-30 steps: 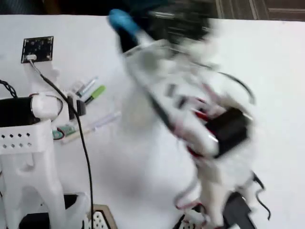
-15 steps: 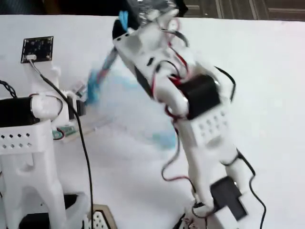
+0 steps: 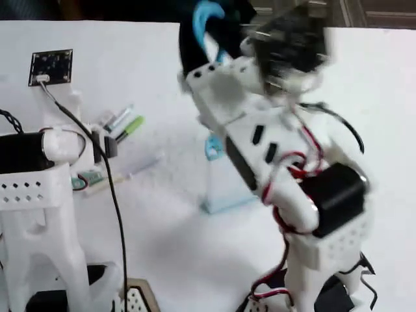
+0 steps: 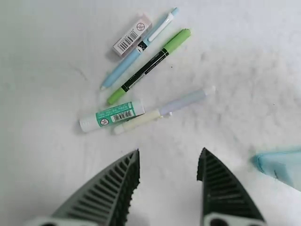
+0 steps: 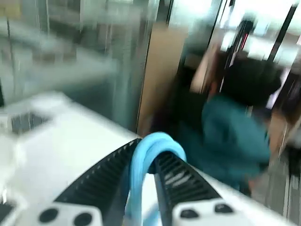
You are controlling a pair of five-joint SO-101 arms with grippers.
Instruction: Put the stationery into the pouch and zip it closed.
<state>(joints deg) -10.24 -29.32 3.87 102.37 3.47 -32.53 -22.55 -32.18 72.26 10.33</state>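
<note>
The pouch is mid-table under the right arm, and I can't tell if it's resting on the table or just dangling. Its loop is pinched tight in the right gripper, way up above the pouch.

That's my main worry. A thin loop could slide out of the jaws, or the pouch could swing and twist so the opening ends up facing anywhere. I can't see the zip from here, so no idea if it's open.

The stationery lies well apart from the pouch: eraser, blue pen, green marker, glue stick, pale pen. Glue stick and pale pen lie right against each other, and so do eraser and blue pen. A grab at one probably shoves its neighbour, and round stuff rolls.

The left gripper hangs over them, jaws spread, holding nothing.
</note>
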